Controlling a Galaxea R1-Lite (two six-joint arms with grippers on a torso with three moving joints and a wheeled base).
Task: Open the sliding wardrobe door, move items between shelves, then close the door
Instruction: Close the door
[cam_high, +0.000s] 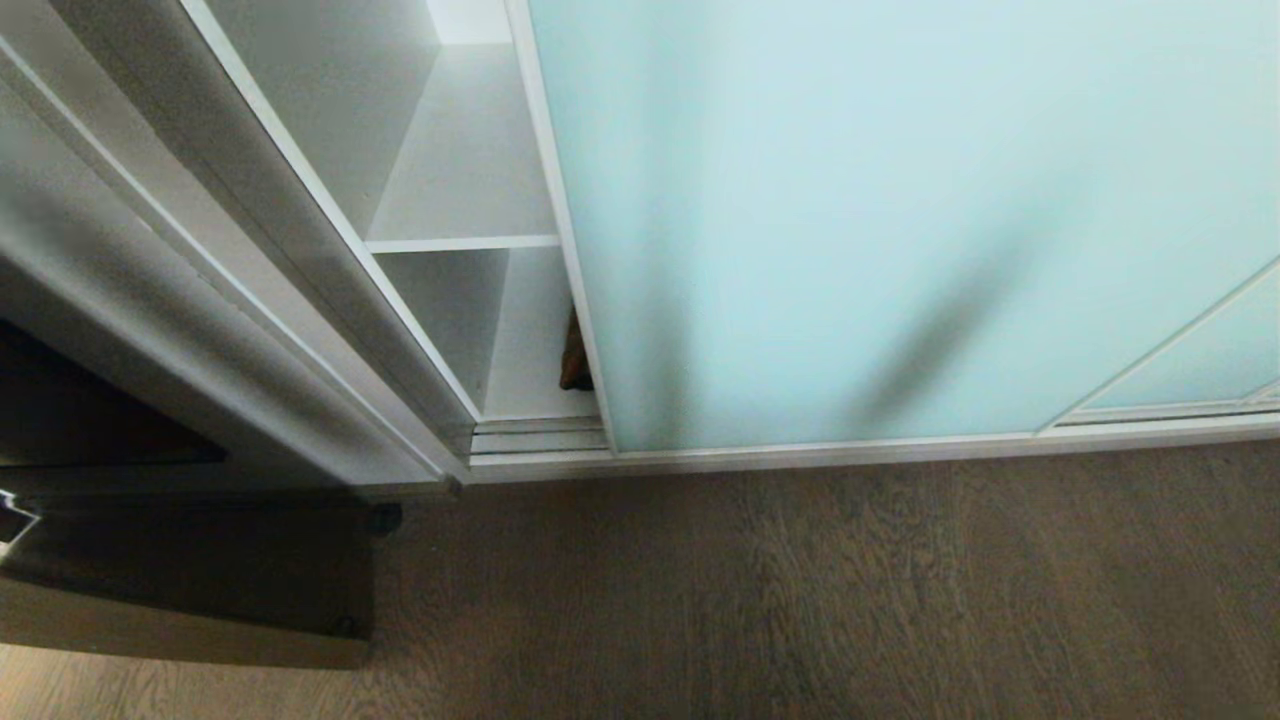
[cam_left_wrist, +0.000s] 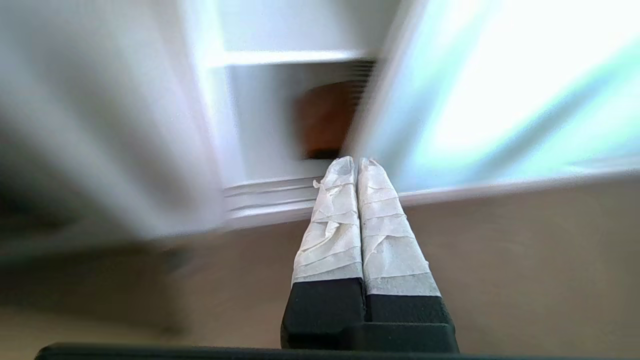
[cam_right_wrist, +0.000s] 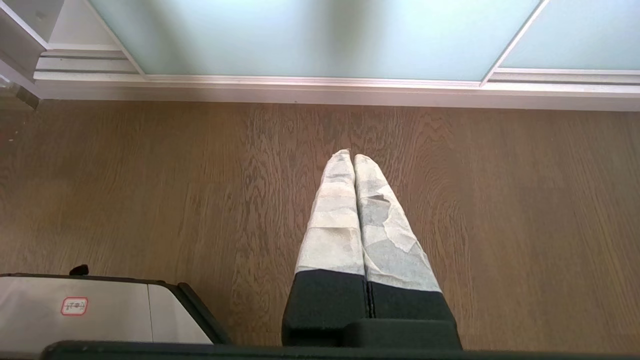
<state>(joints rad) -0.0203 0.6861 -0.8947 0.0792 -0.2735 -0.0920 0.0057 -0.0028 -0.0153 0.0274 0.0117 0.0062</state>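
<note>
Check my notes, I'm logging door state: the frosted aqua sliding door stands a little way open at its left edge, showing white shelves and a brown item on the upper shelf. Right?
Not quite. The sliding door does stand slightly open at its left edge, showing the white shelves, but the brown item sits below the shelf board, in the lower compartment, half hidden behind the door's edge. The head view shows it.

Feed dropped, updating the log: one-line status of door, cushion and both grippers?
door: mostly shut, narrow gap | cushion: bottom compartment, mostly hidden | left gripper: shut, near door edge | right gripper: shut, over floor
</note>
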